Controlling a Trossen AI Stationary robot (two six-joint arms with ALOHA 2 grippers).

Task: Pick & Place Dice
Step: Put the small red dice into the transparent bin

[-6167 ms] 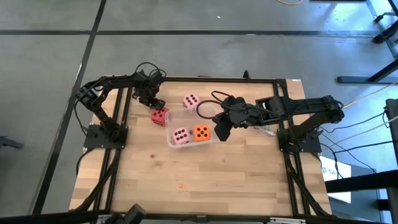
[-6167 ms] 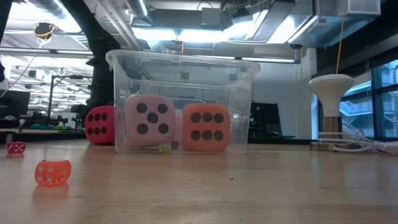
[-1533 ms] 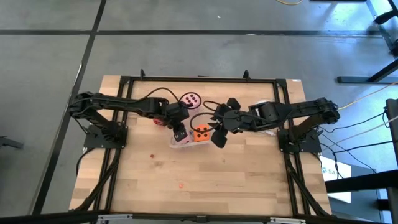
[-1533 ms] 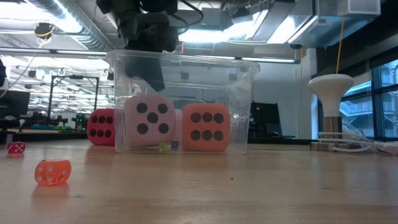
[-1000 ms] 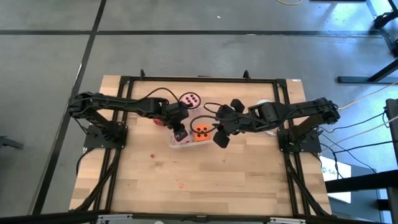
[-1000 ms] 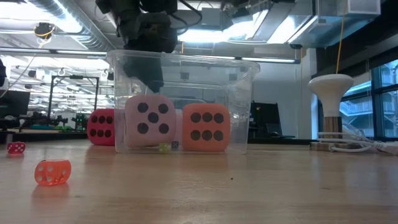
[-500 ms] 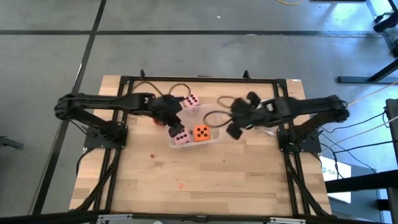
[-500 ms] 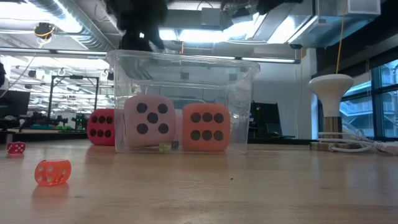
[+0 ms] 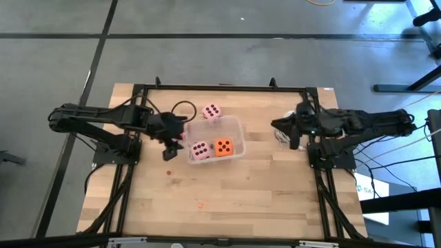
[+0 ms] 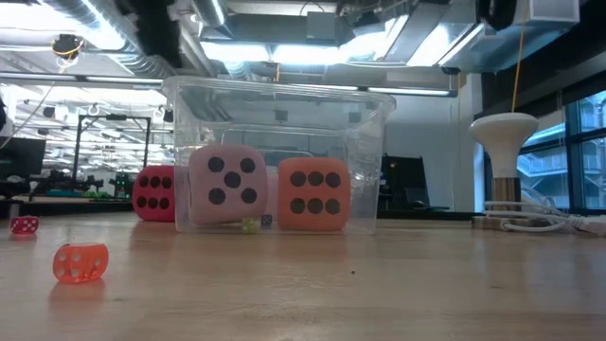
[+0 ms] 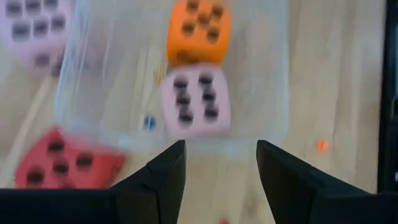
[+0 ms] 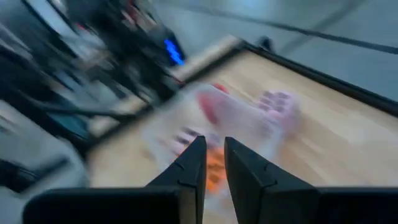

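Clear plastic forms the tub (image 9: 215, 140), a thin-walled, round-cornered rectangular bin at mid-table that keeps sorted dice together while leaving them visible. Inside sit a pink die (image 9: 200, 149) and the orange die (image 9: 222, 147), side by side on the floor. A second pink die (image 9: 211, 111) rests on the wood just beyond the tub's far wall; the red die (image 10: 153, 191) lies against its left side, under the left arm from above. All four are soft-looking, round-edged cubes with dark pips, likely compliant under pinch. The left gripper (image 9: 170, 147) hangs empty just left of the tub, fingers spread, probably heading for the small red die on the wood in front of the tub. The right gripper (image 9: 289, 132) waits well right of the tub, fingers almost together and holding nothing.
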